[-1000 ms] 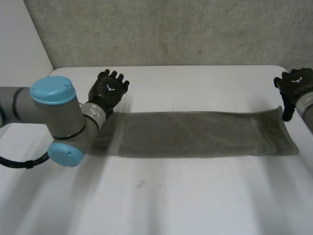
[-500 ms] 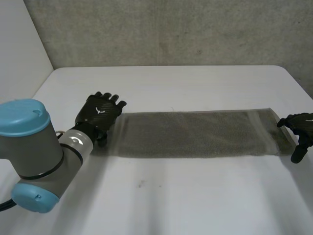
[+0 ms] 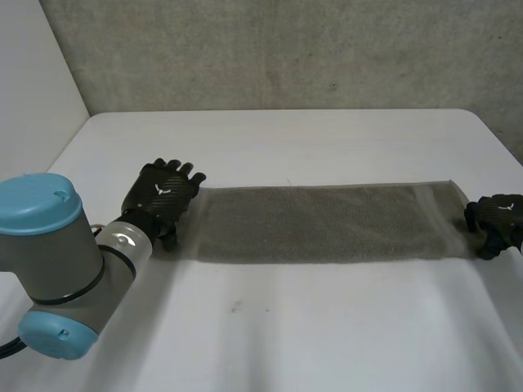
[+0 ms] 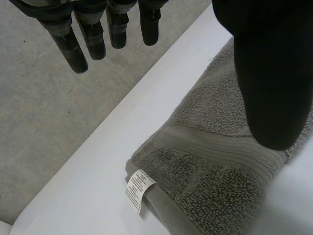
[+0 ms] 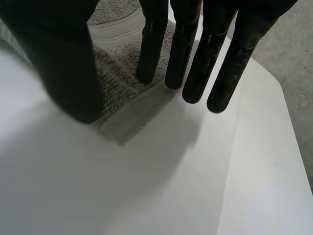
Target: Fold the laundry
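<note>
Head view: towel (image 3: pixel 327 222) lies flat as a long grey strip across the middle of the white table (image 3: pixel 286 327). Left hand (image 3: pixel 163 189) is at its left end, fingers straight, thumb apart, gripping nothing; white label (image 4: pixel 138 188) at that corner. Right hand (image 3: pixel 497 219) is at the right-end corner, fingers straight, nothing clasped.

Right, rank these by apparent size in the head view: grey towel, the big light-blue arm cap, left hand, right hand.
1. Long grey terry towel.
2. Round light-blue cap on the left arm, inflated by nearness to camera.
3. Black left hand.
4. Black right hand, looking slightly smaller.
</note>
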